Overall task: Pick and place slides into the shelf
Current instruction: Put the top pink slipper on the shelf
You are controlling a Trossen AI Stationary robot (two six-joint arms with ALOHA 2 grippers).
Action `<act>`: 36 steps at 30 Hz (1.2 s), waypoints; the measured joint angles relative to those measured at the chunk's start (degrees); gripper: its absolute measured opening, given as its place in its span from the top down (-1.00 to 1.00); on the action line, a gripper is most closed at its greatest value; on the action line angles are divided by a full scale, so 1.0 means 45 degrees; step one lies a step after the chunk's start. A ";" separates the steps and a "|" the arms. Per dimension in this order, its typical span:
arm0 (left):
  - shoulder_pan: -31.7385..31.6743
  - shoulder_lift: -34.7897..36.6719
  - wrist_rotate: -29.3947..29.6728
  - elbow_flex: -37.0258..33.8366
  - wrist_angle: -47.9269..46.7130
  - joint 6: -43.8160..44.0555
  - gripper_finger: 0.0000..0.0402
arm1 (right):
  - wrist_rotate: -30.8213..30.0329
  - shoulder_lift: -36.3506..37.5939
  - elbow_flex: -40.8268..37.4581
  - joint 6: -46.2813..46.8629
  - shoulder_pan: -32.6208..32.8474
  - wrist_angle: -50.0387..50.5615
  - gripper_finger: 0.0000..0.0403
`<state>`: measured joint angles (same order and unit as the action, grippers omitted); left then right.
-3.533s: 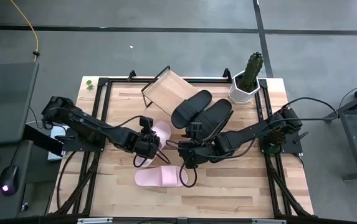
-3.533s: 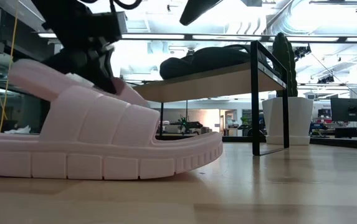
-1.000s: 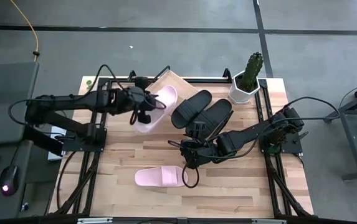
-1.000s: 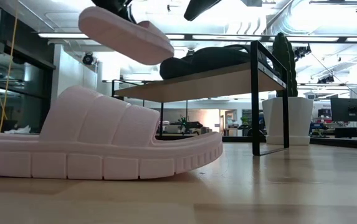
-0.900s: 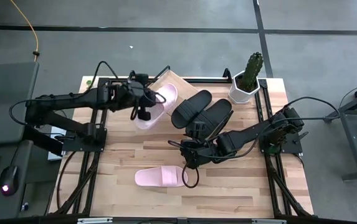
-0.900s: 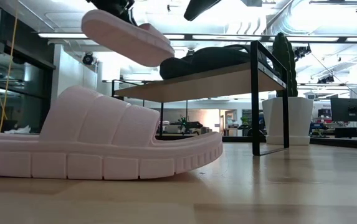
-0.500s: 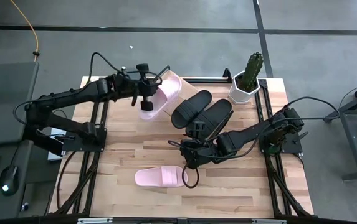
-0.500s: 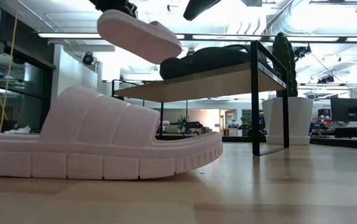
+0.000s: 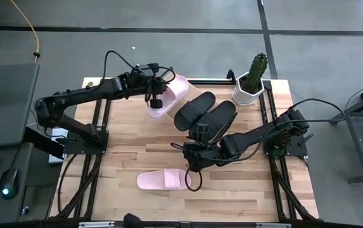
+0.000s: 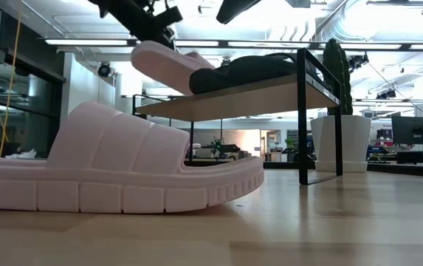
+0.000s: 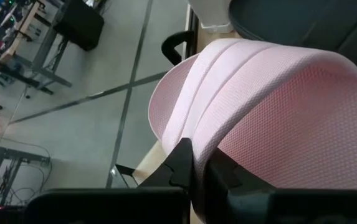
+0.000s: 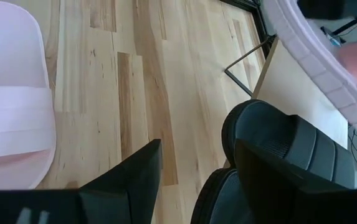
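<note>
My left gripper [image 9: 156, 98] is shut on a light pink slide [image 9: 168, 96] and holds it in the air over the left end of the shelf [image 10: 255, 96]. Beside that slide, two black slides [image 9: 194, 109] [image 9: 222, 114] lie on the slanted board. In the low view the held pink slide [image 10: 168, 68] tilts, its lower end close to a black slide [image 10: 248, 70]; I cannot tell whether they touch. The other pink slide [image 9: 162, 180] lies sole-down on the table near the front. Just right of it my right gripper [image 9: 191, 166] hovers open. My left gripper pinches the pink slide's ribbed strap at its edge [image 11: 198, 146] between its two fingers [image 11: 181, 160]. The fingers come from the table's left, slanting down. The slide hangs tilted below the gripper, above the shelf board.
A white pot with a cactus [image 9: 249, 87] stands right of the shelf at the far edge. Bare wooden tabletop [image 9: 244, 183] lies at the front right. Black frame rails [image 9: 99, 158] run along both sides of the table.
My left gripper, still shut, has carried the pink slide toward the table's far side and up, from beside the shelf to above its left end, next to the black slides. The slide has stayed tilted. The right arm has kept still.
</note>
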<state>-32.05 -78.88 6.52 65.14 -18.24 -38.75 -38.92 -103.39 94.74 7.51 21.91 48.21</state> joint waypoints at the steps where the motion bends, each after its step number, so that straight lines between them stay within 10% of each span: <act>1: 0.0001 -0.0097 -0.0005 0.0000 0.0094 -0.0004 0.99 | 0.0005 0.0000 0.0000 -0.0002 0.0000 0.0000 0.04; 36: 0.0039 -0.1892 0.0131 -0.0010 0.1956 0.0001 0.99 | 0.0476 0.0000 0.0000 -0.0005 0.0000 -0.0199 0.04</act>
<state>-31.88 -87.39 7.11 65.10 -9.44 -38.74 -36.77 -103.39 94.74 7.49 21.91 47.31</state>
